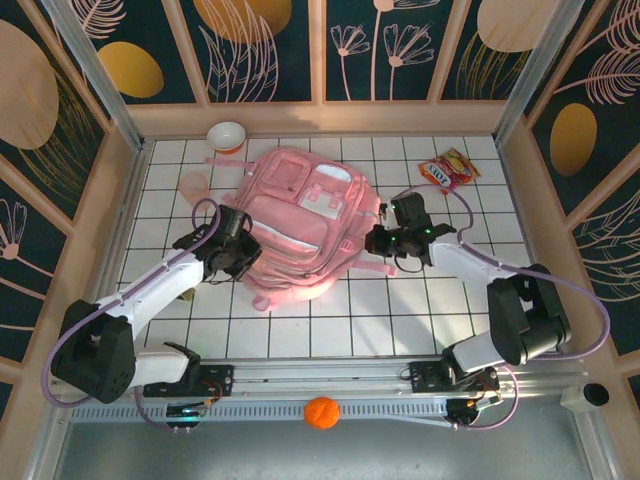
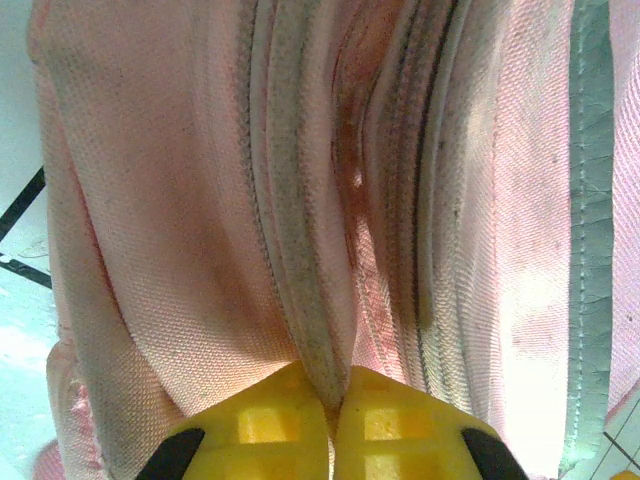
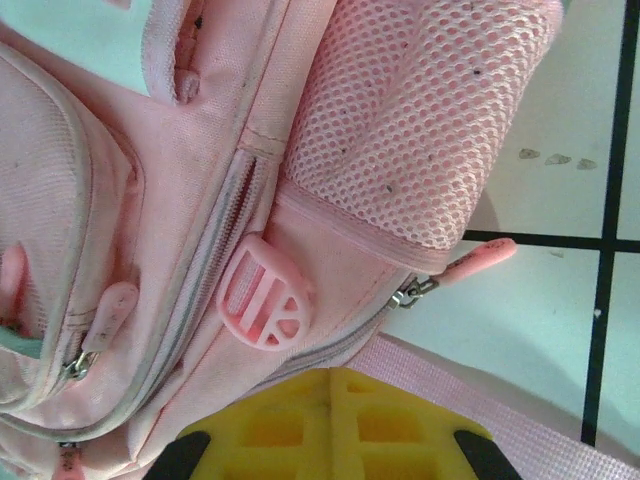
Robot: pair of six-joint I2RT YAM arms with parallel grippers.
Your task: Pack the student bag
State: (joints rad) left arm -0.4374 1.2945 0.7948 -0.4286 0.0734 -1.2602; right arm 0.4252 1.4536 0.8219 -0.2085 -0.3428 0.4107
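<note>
1. The student bag (image 1: 300,225) is lying flat, front up, in the middle of the white gridded table (image 1: 500,290). Bare tiles are running along its near side and out to both side walls.
2. A white bowl (image 1: 227,135) is sitting by the far wall, just beyond the bag's top left corner. A snack packet (image 1: 448,170) is lying toward the far right, apart from the bag. An orange ball (image 1: 321,412) is resting on the near ledge below the arm rail.
3. The left gripper (image 2: 335,420) is pinching a raised fold of zip seam on the bag's left side, its yellow pads pressed together on the fabric.
4. The right gripper (image 3: 330,430) is standing with its pads closed against the bag's right edge. No fabric is caught between them.
5. The right wrist view is giving detail lost from above: a mesh side pocket (image 3: 420,110), a round rubber badge (image 3: 265,292), a pink zip pull (image 3: 470,262) and a webbing strap (image 3: 520,420).
</note>
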